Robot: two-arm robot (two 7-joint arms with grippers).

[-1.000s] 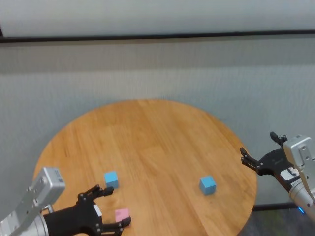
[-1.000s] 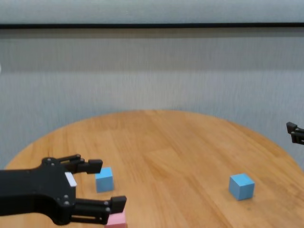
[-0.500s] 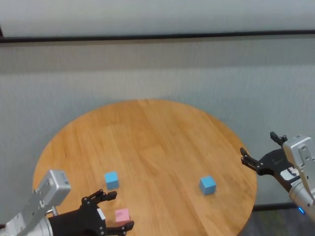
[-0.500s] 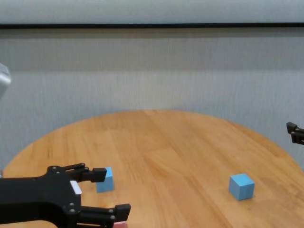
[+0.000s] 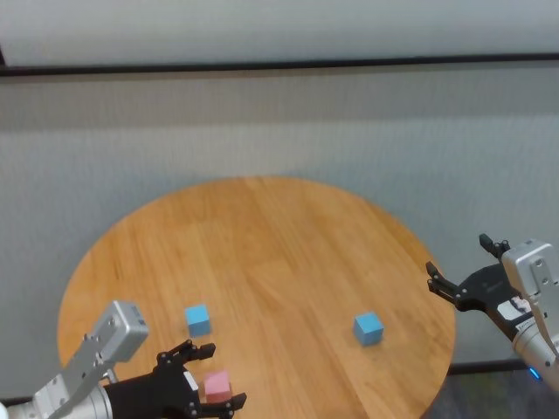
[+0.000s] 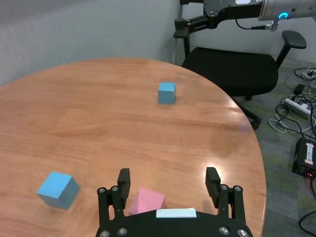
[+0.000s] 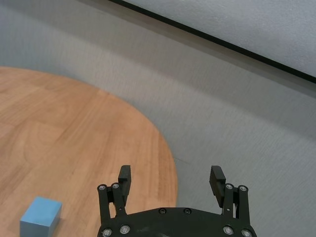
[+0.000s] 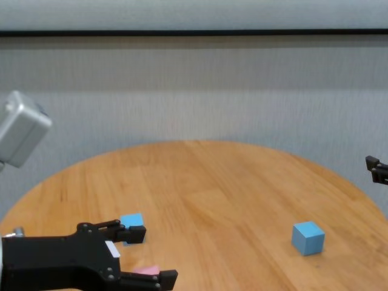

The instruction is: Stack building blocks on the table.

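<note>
The pale pink block (image 5: 217, 385) sits on the round wooden table (image 5: 262, 236) near its front left edge. My left gripper (image 5: 222, 375) is open and low over it, a finger on either side. In the left wrist view the pink block (image 6: 146, 201) lies between the fingers, closer to one of them. One light blue block (image 5: 197, 319) sits just behind the pink one. The other light blue block (image 5: 368, 328) sits at the front right. My right gripper (image 5: 458, 255) is open and empty, held off the table's right edge.
A grey wall (image 5: 279, 131) stands close behind the table. In the left wrist view a black office chair (image 6: 232, 69) and floor cables with a power strip (image 6: 306, 153) lie beyond the table's right edge.
My left gripper has come down and shifted right, so its fingers now straddle the pink block. The blocks and the right arm have not moved.
</note>
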